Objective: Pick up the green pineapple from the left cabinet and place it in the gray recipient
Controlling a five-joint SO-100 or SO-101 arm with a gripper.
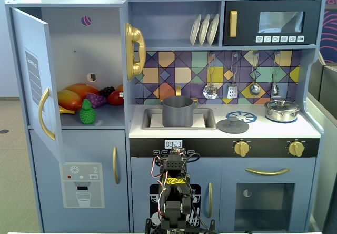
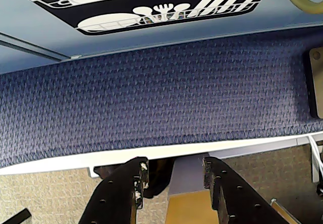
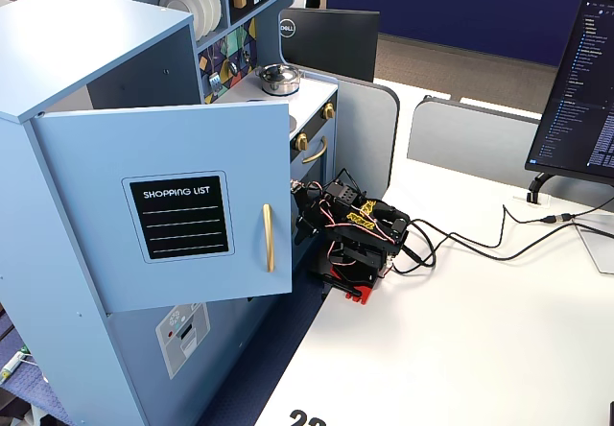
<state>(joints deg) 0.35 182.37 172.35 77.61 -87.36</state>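
Observation:
The green pineapple [image 1: 87, 113] stands on the shelf of the left cabinet [image 1: 79, 49], at the front, among other toy fruit. The cabinet door [image 1: 31, 76] is swung wide open; in the side fixed view this door [image 3: 173, 215] hides the shelf. The gray recipient [image 1: 177, 111] stands in the sink, right of the cabinet. My arm [image 1: 174, 192] is folded low on the table in front of the kitchen, far below both; it also shows in a fixed view [image 3: 355, 234]. In the wrist view my gripper [image 2: 174, 166] is open and empty, pointing down at blue carpet.
Purple grapes [image 1: 96, 99], a mango [image 1: 79, 91] and a red fruit [image 1: 116, 97] lie behind the pineapple. A gray lid [image 1: 233, 124] and a silver lidded pot [image 1: 282, 110] sit on the counter. The microwave [image 1: 271, 23] is up right. Cables [image 3: 460, 239] and a monitor [image 3: 580, 81] are on the table.

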